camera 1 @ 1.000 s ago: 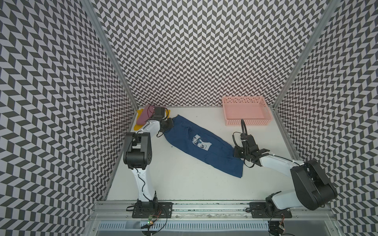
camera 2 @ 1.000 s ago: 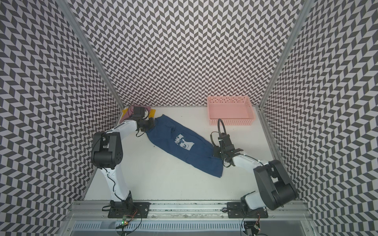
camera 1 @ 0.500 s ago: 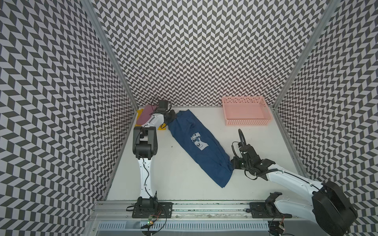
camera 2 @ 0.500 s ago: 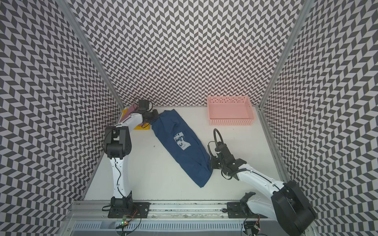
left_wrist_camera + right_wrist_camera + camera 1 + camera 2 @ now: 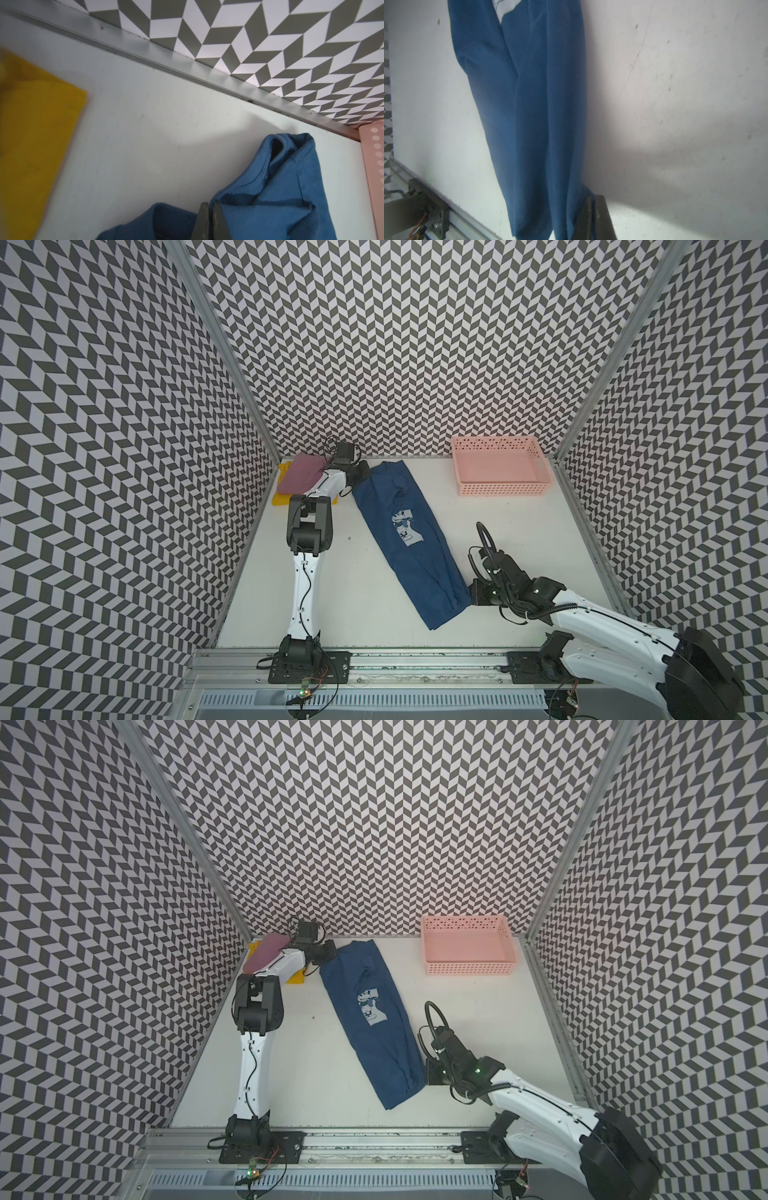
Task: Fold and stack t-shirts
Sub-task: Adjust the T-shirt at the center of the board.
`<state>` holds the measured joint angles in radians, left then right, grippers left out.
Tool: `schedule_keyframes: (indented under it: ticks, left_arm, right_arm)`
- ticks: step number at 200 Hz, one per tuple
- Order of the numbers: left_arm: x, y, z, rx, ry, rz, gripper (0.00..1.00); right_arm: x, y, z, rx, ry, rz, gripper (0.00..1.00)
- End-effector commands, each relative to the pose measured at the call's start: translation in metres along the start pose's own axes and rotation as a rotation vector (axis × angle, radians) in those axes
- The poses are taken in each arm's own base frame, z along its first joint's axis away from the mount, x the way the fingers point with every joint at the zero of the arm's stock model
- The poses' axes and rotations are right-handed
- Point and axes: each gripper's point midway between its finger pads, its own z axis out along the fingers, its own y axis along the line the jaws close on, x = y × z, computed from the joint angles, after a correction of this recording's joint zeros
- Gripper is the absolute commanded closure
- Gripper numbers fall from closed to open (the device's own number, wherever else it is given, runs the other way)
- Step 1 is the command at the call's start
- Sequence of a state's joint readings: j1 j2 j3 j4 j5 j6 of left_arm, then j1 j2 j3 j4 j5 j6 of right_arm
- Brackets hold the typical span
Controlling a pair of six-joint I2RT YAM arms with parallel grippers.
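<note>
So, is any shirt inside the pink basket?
No, the pink perforated basket shows only its own bare floor.

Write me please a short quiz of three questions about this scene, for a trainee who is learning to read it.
1. True or false: the pink perforated basket holds a shirt.
2. What is the right gripper shut on? A: the navy t-shirt; B: the basket's rim; C: nothing.
3. Which shirt lies on top of the yellow t-shirt in the far corner?
Key: 1 false; 2 A; 3 the mauve-pink t-shirt.
</note>
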<state>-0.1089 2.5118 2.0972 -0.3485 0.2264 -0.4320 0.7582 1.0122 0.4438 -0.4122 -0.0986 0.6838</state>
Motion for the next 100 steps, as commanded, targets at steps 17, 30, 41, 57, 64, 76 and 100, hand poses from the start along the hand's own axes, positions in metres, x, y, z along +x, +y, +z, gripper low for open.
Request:
schedule_keyframes:
  ticks: [17,30,41,57,64,76,100]
  left_arm:
    - [-0.023,-0.022,-0.001,0.055,-0.062,0.032,1.00]
    - [-0.025,-0.024,-0.001,0.067,-0.069,0.045,0.99]
    - [-0.030,-0.028,-0.004,0.077,-0.082,0.062,0.78]
    - [-0.040,-0.036,-0.014,0.100,-0.109,0.095,0.63]
    - [-0.046,-0.040,-0.020,0.106,-0.126,0.107,0.60]
    - [-0.057,-0.048,-0.036,0.120,-0.163,0.119,0.55]
    - [-0.083,-0.069,-0.085,0.184,-0.273,0.132,0.52]
  right_arm:
    - [0.017,0.016,-0.006,-0.033,0.039,0.022,1.00]
    - [0.024,0.020,-0.007,-0.036,0.050,0.022,0.98]
    - [0.027,0.022,-0.010,-0.030,0.050,0.017,0.92]
    - [0.024,0.025,-0.020,-0.022,0.026,0.014,0.54]
    - [0.018,0.028,-0.026,-0.024,-0.004,0.014,0.38]
    - [0.002,0.037,-0.041,-0.043,-0.077,0.007,0.20]
    - [-0.047,0.051,-0.072,-0.051,-0.309,-0.029,0.09]
